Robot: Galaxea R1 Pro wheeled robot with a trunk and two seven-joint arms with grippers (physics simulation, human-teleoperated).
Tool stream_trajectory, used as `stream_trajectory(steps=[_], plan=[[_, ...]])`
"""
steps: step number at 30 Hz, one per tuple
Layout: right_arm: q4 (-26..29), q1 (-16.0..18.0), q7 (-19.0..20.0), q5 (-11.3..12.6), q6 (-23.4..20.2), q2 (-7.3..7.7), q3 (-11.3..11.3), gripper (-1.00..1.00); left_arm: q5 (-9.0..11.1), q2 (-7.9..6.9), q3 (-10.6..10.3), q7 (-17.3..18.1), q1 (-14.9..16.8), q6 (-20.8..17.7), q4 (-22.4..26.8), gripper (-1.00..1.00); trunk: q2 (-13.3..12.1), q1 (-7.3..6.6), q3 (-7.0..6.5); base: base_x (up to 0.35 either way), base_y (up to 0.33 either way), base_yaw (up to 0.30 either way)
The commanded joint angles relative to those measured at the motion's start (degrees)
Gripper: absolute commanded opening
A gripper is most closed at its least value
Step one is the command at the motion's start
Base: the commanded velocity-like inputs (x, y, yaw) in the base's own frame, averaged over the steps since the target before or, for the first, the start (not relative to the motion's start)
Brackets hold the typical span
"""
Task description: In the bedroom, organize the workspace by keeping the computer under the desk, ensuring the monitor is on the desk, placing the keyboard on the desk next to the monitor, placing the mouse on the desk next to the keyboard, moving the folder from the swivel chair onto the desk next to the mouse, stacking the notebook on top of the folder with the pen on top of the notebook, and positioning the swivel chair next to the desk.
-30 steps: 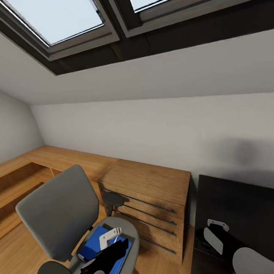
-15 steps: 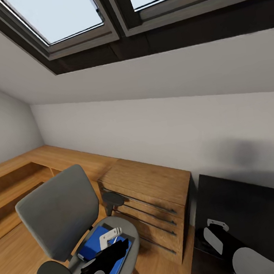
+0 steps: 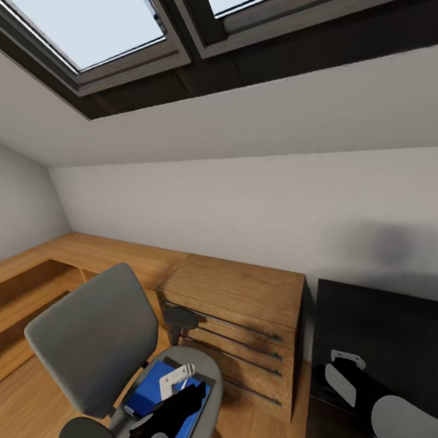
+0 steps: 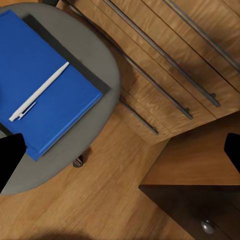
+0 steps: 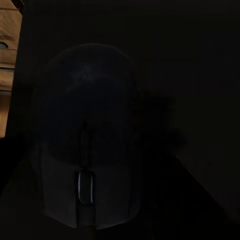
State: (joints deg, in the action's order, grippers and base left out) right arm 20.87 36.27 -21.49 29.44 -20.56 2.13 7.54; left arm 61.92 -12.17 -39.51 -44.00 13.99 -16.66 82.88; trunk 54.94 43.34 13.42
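The grey swivel chair (image 3: 93,335) stands at the lower left, with the blue folder (image 3: 147,394) flat on its seat (image 4: 95,50). A white pen (image 4: 40,91) lies on the folder (image 4: 45,75). My left gripper (image 3: 188,398) hangs above the folder's near end. In the left wrist view this gripper (image 4: 120,157) is open, its black fingertips (image 4: 10,160) wide apart with nothing between them. My right gripper (image 3: 339,375) hovers over the black desk (image 3: 409,333) near its left edge. The dark mouse (image 5: 90,135) looms very close in the right wrist view; its fingers blend into the dark.
A light-wood drawer chest (image 3: 242,305) stands between chair and desk, close to the seat's edge (image 4: 165,65). A black drawer front with a round knob (image 4: 207,226) sits below the desk corner. A low wooden ledge (image 3: 20,269) runs along the left wall under the skylights.
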Motion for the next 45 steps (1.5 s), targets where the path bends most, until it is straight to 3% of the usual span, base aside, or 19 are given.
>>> stream_trajectory(steps=[1,18,34,45], plan=[[0.1,0.0,-0.5,0.7,-0.2,0.06,0.5,-1.00,0.2,-0.04,-0.1,-0.4,0.1,-0.1,0.1,1.00,0.1,0.01,0.08,0.000,0.000,0.000],[0.4,0.0,-0.5,0.6,-0.1,0.06,0.5,-1.00,-0.2,-0.04,-1.2,-0.3,0.1,-0.1,0.1,1.00,0.1,0.01,0.08,0.000,0.000,0.000],[0.9,0.0,-0.5,0.6,0.1,0.29,0.4,-1.00,-0.2,-0.04,-1.5,-0.3,0.1,-0.2,0.0,1.00,-6.4,-3.50,-2.79,-0.007,0.000,0.000],[5.5,0.0,-0.7,0.6,1.1,0.49,0.5,-1.00,-0.1,-0.04,-1.5,-0.2,0.1,-0.2,0.0,1.00,-10.8,-5.92,-4.76,-0.284,0.000,0.000]])
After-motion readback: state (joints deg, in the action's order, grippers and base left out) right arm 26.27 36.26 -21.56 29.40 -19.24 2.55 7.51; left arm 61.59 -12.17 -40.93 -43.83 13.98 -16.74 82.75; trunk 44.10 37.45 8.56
